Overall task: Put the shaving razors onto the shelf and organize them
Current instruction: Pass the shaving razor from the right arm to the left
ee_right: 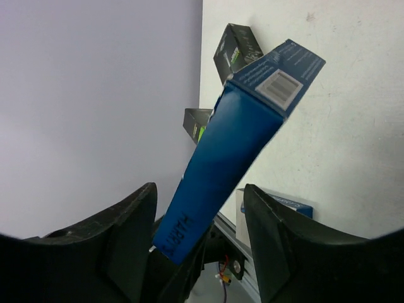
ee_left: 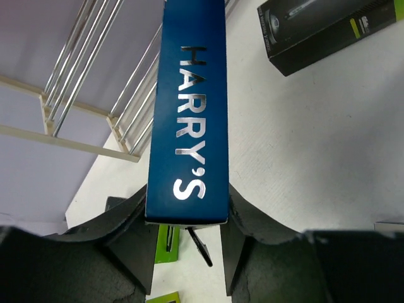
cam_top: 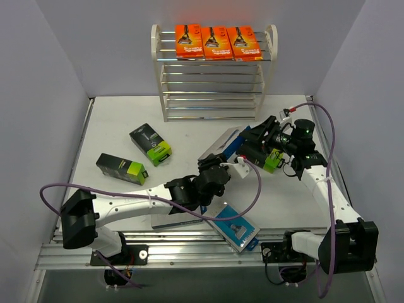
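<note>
left gripper (ee_left: 186, 218): pinching the blue pack (ee_left: 189, 95) at its near end, one finger pressed on each long edge, harry's lettering facing up at me.
right gripper (ee_right: 199, 189): jaws spread. the same pack runs between them with a clear gap on one side, so i judge it isn't gripping.
blue pack: off the table (cam_top: 113, 120), tilted, bridging the two grippers mid-table. it's in front of the shelf (cam_top: 155, 50) and well apart from it.
done: three orange packs (cam_top: 214, 42) sit side by side on the top tier, edges touching.
lower tiers: bare rods only, as far as i can see.
blue to go: the one in hand, plus a second blue pack (cam_top: 237, 228) lying flat at the near edge. a pale flat shape (cam_top: 170, 221) half hidden under my left arm (cam_top: 126, 201) may be the third, but i can't tell.
green to go: two green boxes (cam_top: 150, 144) (cam_top: 121, 168) lie on the left of the table. a third box (cam_top: 273, 161) is just beside the right gripper, partly hidden.
progress: roughly a third, by my reckoning. orange is sorted, blue is just starting, green is untouched.
step in hand: looks like a pass of the blue pack to the left side.
next: i'd take it to a tier under the orange row once the right gripper is clear of it.
risk: a long pack held by one end could swing or snag on the rods.
</note>
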You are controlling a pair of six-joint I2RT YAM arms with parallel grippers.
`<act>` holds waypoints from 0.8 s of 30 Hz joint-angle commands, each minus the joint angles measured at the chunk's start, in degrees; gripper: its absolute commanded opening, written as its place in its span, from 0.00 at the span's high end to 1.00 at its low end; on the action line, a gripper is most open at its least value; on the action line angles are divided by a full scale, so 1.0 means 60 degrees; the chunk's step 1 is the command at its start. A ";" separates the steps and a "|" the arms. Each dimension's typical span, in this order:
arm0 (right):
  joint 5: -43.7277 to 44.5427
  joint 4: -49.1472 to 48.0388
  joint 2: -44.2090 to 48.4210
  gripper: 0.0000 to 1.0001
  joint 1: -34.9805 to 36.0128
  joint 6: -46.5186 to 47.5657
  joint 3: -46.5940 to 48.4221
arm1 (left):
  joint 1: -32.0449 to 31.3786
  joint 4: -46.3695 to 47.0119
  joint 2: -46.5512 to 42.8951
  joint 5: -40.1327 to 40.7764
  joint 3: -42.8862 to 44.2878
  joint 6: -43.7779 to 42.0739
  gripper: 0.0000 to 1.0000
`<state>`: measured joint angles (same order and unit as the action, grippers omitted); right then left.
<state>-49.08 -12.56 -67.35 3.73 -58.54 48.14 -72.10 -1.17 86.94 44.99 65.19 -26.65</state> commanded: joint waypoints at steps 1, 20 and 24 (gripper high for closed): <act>-0.0478 -0.0412 0.0313 0.47 -0.0093 0.0265 0.0136 | 0.0223 -0.0167 -0.0996 0.0134 0.0210 0.1086 0.88; -0.0199 -0.1932 0.0693 0.36 -0.0343 -0.0233 -0.0698 | 0.6795 -0.1682 -0.5143 -0.7256 -0.1869 1.0178 0.98; -0.0185 -0.2009 0.0941 0.34 -0.0197 0.0001 -0.0772 | 0.8289 -0.0628 -0.5684 -0.9165 -0.2557 1.1939 0.98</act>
<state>-49.45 -18.90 -64.49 1.98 -58.98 43.48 -27.42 -13.54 55.40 4.99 51.31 31.48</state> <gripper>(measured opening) 0.656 0.460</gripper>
